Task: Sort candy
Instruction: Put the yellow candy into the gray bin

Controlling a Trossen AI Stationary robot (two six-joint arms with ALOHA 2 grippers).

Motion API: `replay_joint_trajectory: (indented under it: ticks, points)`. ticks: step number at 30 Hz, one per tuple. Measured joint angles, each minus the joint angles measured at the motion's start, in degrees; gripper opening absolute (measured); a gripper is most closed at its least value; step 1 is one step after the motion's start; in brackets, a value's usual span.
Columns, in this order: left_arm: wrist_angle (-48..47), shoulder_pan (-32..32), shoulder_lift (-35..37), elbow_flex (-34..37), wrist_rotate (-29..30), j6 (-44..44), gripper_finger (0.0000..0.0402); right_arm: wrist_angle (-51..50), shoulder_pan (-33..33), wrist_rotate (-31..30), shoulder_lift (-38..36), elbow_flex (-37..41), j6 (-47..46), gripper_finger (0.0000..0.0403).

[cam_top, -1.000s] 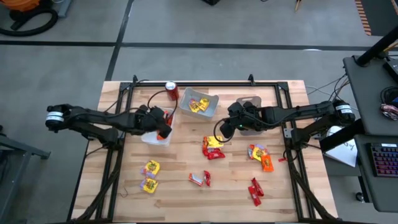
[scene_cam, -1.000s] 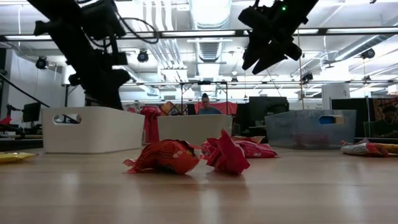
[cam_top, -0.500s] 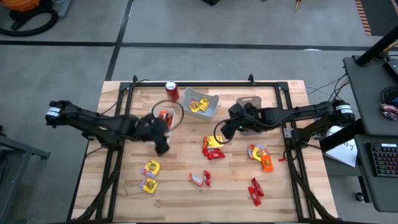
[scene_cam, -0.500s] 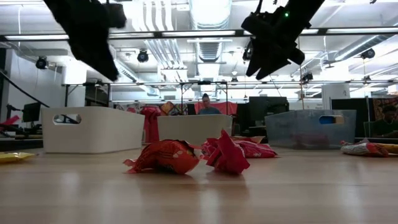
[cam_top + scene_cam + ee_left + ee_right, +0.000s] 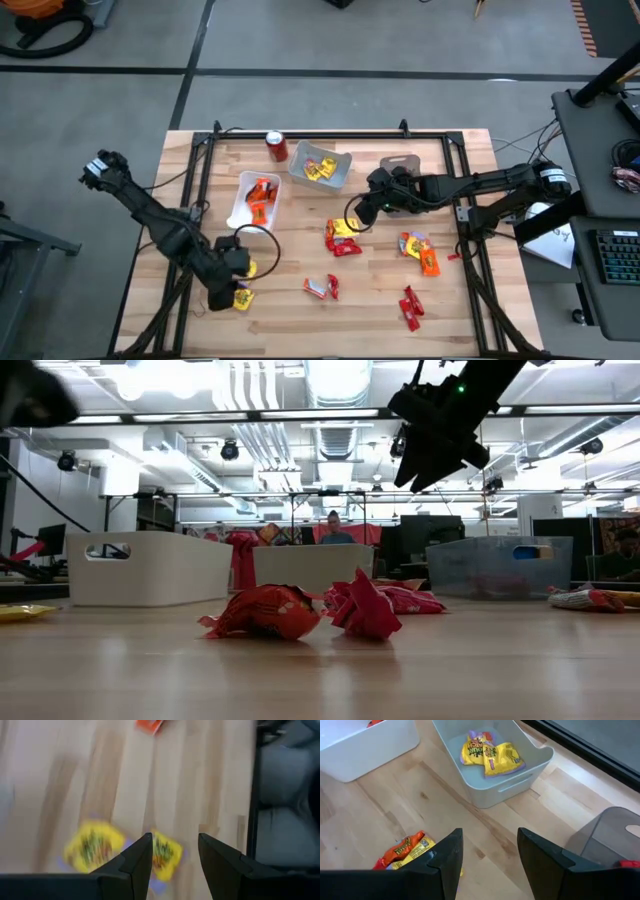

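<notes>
Candy lies scattered on the wooden table (image 5: 300, 320): two yellow packs (image 5: 243, 268) (image 5: 240, 298) at the near left, a red and yellow heap (image 5: 342, 238) in the middle, and red ones (image 5: 320, 288) (image 5: 410, 308) nearer the front. My left gripper (image 5: 228, 287) hovers open above the two yellow packs (image 5: 92, 845) (image 5: 166, 852). My right gripper (image 5: 358, 217) (image 5: 487, 837) hangs open above the middle heap (image 5: 405, 851). It touches nothing.
A white bin (image 5: 255, 200) holds orange candy and a pale bin (image 5: 320, 167) (image 5: 490, 757) holds yellow candy. A grey see-through bin (image 5: 400, 165) stands at the far right, a red soda can (image 5: 276, 146) at the far edge. More orange candy (image 5: 420, 252) lies right of centre.
My left gripper has swung from above the white bin toward the table's near edge, turning as it went, and now hangs over the two yellow packs. The orange candy shows lying in the white bin.
</notes>
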State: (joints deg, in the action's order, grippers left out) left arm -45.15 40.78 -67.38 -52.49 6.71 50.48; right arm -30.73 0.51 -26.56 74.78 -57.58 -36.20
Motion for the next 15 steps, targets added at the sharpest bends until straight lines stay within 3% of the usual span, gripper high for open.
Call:
replay_joint_trajectory:
  ticks: [4,9,15]
  points:
    - [-3.32,4.03,-1.66,0.12,-3.73,17.93,0.0142,0.06,0.12,0.0,0.0,0.0,-0.27,0.0178]
    - [-3.88,8.63,-5.67,0.35,-4.61,31.67,0.015,0.18,0.42,0.01,0.0,0.0,-0.23,0.0178]
    - [-5.06,8.97,-12.47,0.39,-4.71,36.04,0.0172,0.18,0.39,0.01,0.0,0.0,0.08,0.0178]
